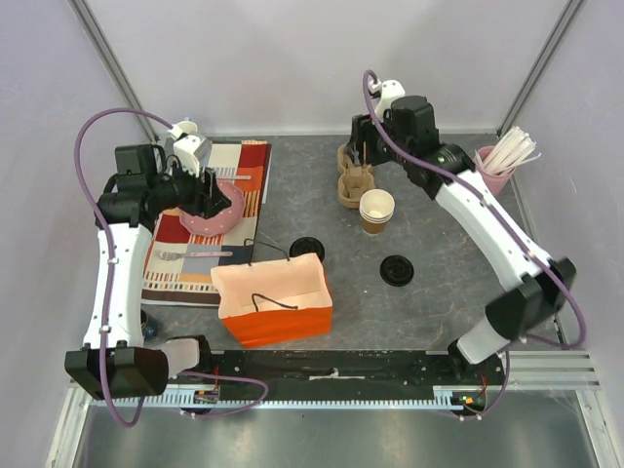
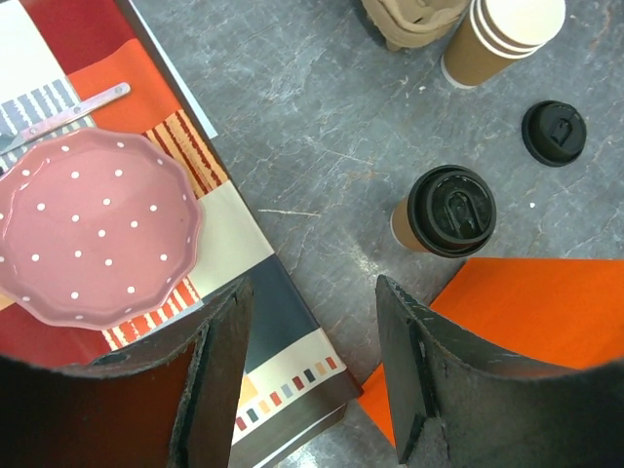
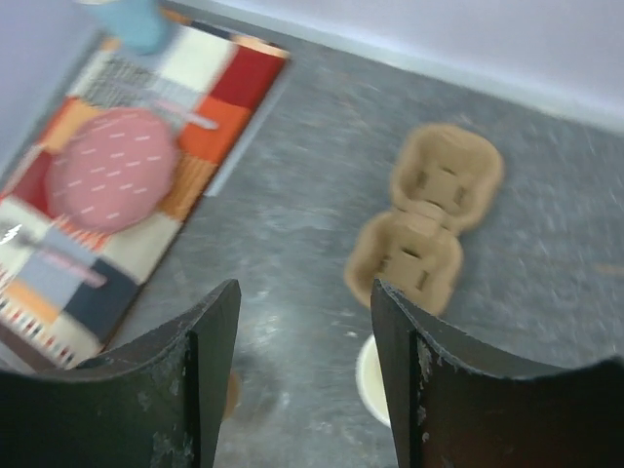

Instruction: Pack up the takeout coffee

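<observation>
takeout coffee [image 2: 444,213] near l gripper [image 2: 312,297], apart

1. We count one lidded coffee cup [image 2: 444,213].
2. We see one loose black lid [image 1: 397,270], which makes two black lids in all.
3. There is one stack of lidless paper cups [image 2: 502,39], and we make out three rims in it.
4. There is one pulp cup carrier [image 3: 429,219] with two wells.
5. We find one orange paper bag [image 1: 278,302].
6. There is one pink dotted plate [image 2: 93,229] and one patterned placemat [image 1: 175,278].
7. We count two pieces of cutlery: a fork [image 1: 193,254] and a second utensil [image 2: 73,109].
8. There is one pink holder [image 1: 490,175] of white straws, too bunched for us to count.
9. We see one blurred blue mug [image 3: 136,24].
</observation>
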